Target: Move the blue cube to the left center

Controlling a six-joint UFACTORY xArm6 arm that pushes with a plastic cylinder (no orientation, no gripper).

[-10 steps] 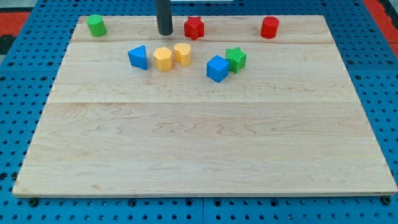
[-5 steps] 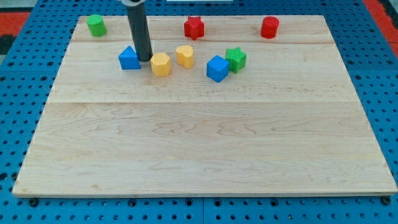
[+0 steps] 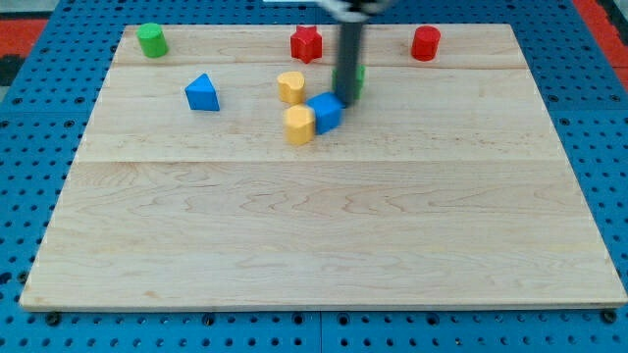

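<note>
1. Now, my tip [image 3: 344, 102] sits on the blue cube [image 3: 326, 112]'s far-right side; the cube's a bit past board centre toward the far edge, touching a yellow block [image 3: 299, 125]. No jaws on this rod, so nothing to release or clench.
2. Push slow toward the left edge, and steer the cube clear of both yellow blocks and the blue triangular block [image 3: 202, 93].

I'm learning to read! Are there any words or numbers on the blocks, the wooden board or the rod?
None: no words, numbers or signs can be read anywhere.
The blue cube, the other coloured blocks, the wooden board and the rod ending in my tip, at the cube's upper right edge, are all plain.
</note>
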